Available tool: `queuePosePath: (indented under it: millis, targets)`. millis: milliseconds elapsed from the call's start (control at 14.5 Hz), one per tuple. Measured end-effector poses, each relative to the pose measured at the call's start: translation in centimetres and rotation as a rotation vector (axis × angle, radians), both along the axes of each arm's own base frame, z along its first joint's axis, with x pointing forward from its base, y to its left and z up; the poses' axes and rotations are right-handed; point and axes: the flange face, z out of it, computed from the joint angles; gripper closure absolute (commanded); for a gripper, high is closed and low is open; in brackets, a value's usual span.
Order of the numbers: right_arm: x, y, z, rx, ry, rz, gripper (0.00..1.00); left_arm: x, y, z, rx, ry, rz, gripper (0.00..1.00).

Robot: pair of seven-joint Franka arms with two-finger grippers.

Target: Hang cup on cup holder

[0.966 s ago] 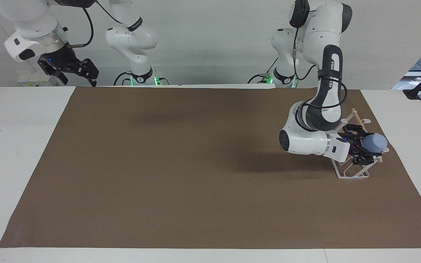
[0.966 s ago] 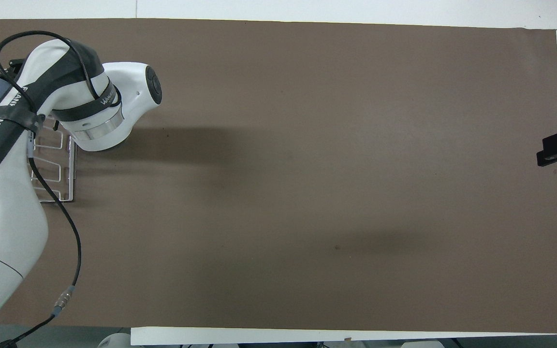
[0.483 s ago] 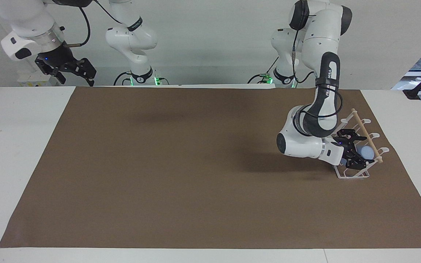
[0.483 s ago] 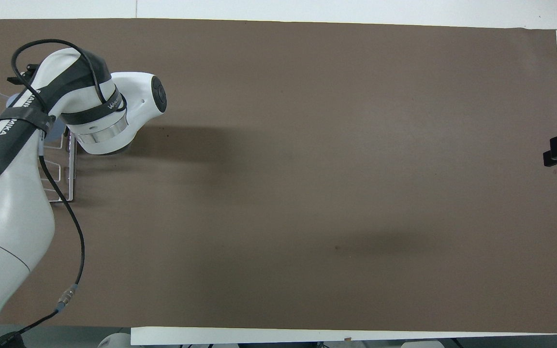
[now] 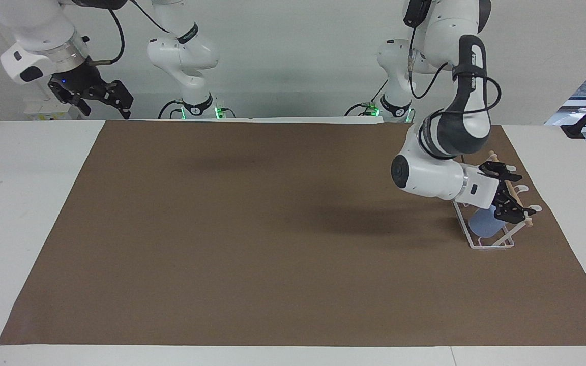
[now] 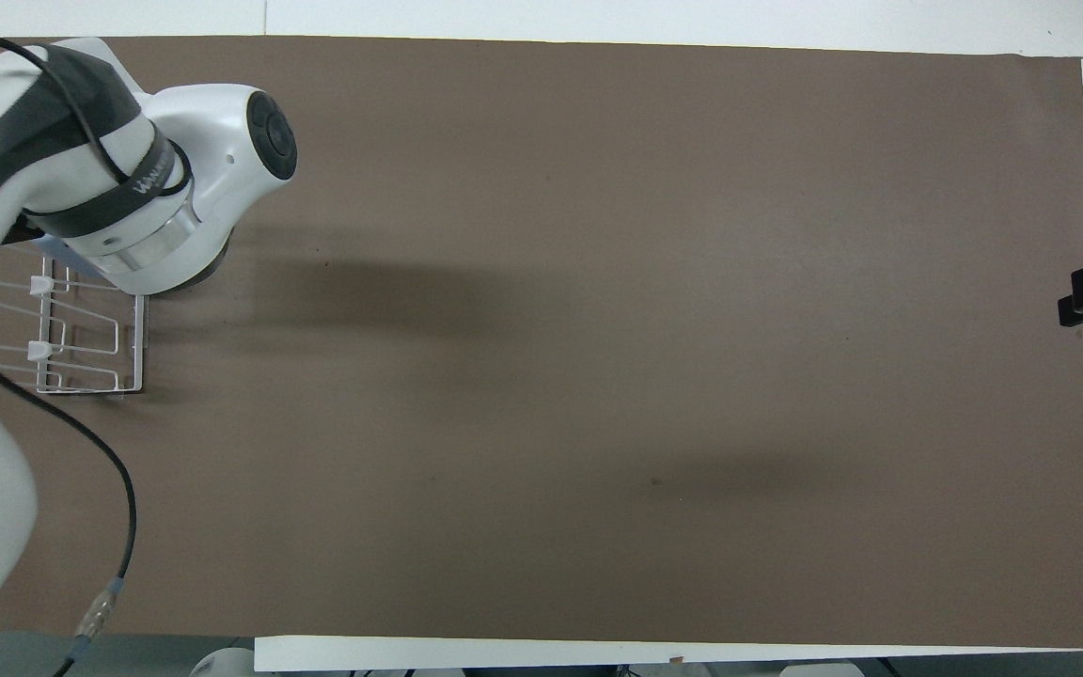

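The light-blue cup (image 5: 482, 225) sits on the white wire cup holder (image 5: 491, 243) at the right of the facing view, on the brown mat (image 5: 272, 229). The left gripper (image 5: 507, 194) hangs just above the cup, fingers apart and holding nothing. The right gripper (image 5: 100, 97) waits at upper left, off the mat, fingers apart.

The left arm arches down from its base, forearm bent sharply, wrist turned sideways so the left gripper (image 5: 507, 192) points out toward its own end of the table, fingers spread apart and holding nothing. The right arm waits raised, its right gripper (image 5: 104, 99) angled downward with fingers parted, empty.
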Motion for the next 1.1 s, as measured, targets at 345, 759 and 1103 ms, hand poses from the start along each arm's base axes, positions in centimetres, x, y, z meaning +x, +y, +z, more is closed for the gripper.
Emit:
queuePosePath:
  millis: [345, 759, 1103]
  targets:
    - [0.0, 0.2, 0.0, 0.000, 0.001, 0.004, 0.01, -4.5, 3.2, 6.5, -0.510, 0.485, -0.211, 0.01]
    - [0.0, 0.2, 0.0, 0.000, 0.001, 0.005, 0.01, -6.7, 8.0, 9.3, -0.867, 0.872, -0.646, 0.00]
    - [0.0, 0.2, 0.0, 0.000, 0.000, 0.005, 0.01, -9.5, 6.8, 13.6, -0.907, 1.076, -1.010, 0.00]
